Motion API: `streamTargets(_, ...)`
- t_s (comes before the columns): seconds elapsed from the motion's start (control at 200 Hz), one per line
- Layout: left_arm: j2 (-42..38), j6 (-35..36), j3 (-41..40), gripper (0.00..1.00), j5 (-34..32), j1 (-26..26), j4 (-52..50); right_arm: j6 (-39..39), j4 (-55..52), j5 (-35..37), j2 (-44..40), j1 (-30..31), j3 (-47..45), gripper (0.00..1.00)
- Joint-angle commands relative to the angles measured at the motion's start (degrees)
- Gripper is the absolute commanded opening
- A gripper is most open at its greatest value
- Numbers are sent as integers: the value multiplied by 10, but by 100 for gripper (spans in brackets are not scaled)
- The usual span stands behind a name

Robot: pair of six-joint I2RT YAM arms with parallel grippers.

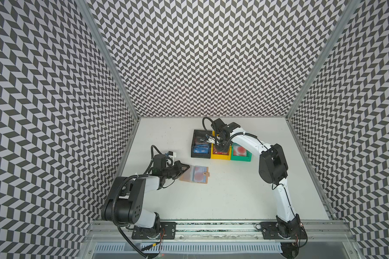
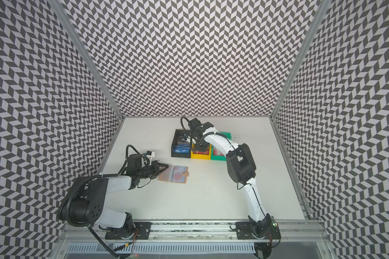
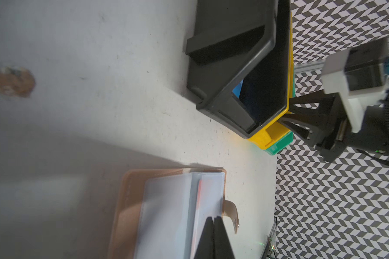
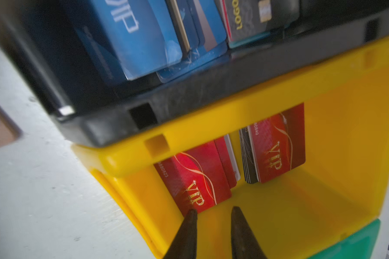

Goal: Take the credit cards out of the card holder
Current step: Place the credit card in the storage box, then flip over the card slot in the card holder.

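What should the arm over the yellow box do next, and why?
Probably close the right gripper on a red card in the yellow bin. Its jaws stand apart with nothing between them, red cards lie in the bin beside its tips, and the card holder shows a pale red-circled card in its sleeve.

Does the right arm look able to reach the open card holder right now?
Probably yes: the right end effector hangs open over the yellow bin, nothing stands between it and the card holder, and the left end effector sits at its far edge.
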Motion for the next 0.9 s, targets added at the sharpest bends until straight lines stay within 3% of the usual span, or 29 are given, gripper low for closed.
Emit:
streamTargets(0.0,-13,18,-8,0,-18,-5,-22,39,52,-114,-98,9,-45,21)
streamTargets(0.18,-17,31,-13,0,-25,-8,-42,123,173,-268,-194,37,-185,18)
streamTargets(0.38,-26,50,-17,0,-57,-11,-78,273,340,-412,-227,76,-337,12)
streamTargets(0.556,-34,56,-24,0,-78,-11,-92,358,435,-453,-203,83,-410,6)
streamTargets(0.896,-10,63,-28,0,-104,-11,-92,381,456,-441,-129,82,-409,1)
